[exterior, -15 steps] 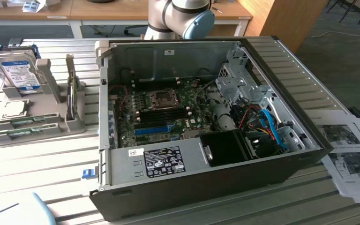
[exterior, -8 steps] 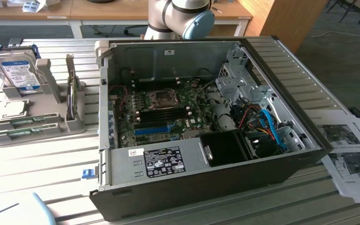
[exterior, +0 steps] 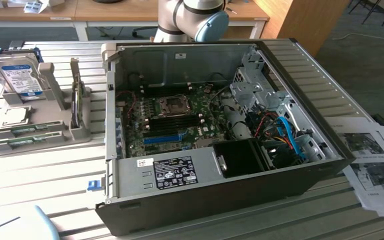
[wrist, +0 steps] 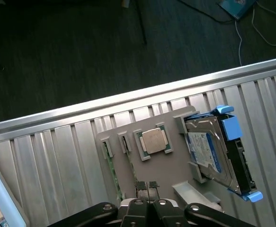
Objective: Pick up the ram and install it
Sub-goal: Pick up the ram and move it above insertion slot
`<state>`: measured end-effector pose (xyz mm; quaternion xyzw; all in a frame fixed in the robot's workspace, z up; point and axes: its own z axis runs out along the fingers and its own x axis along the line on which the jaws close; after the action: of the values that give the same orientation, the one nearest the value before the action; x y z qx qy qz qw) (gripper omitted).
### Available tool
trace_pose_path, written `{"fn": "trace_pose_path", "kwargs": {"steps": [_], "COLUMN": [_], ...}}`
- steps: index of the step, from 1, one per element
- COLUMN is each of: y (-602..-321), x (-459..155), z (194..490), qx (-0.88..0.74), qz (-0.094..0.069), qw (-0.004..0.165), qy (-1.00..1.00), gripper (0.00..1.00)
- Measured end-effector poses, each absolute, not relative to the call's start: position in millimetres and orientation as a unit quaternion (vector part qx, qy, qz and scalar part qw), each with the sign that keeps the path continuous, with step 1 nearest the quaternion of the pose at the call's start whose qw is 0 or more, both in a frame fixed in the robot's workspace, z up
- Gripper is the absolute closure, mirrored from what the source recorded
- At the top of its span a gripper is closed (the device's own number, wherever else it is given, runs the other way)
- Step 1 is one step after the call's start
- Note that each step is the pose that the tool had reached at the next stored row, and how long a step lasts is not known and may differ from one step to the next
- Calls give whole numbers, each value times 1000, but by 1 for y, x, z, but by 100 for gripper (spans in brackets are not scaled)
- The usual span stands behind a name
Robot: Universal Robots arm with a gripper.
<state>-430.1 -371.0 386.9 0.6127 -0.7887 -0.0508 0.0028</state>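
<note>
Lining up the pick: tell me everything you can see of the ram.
Two ram sticks, the second beside the first: long, thin green boards, each seated on edge in its own slot of the grey holder on the slatted table, next to the CPU chip. Only the holder touches them; the tool, shut, hangs apart above.

The gripper [wrist: 146, 185] is seen pointed downward, with its jaws closed tip against tip. In the exterior view, a grey, blue-capped joint of the arm [exterior: 186, 20] is seen.
</note>
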Motion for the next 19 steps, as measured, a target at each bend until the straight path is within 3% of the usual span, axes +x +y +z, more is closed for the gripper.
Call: {"fn": "trace_pose_path", "kwargs": {"steps": [12,19], "y": [-371,-371], "x": [-430,-430], "z": [387,387], "qx": [692,703], "qz": [-50,-37], "qw": [8,-5], "qy": [-720,-711], "gripper": [91,91]}}
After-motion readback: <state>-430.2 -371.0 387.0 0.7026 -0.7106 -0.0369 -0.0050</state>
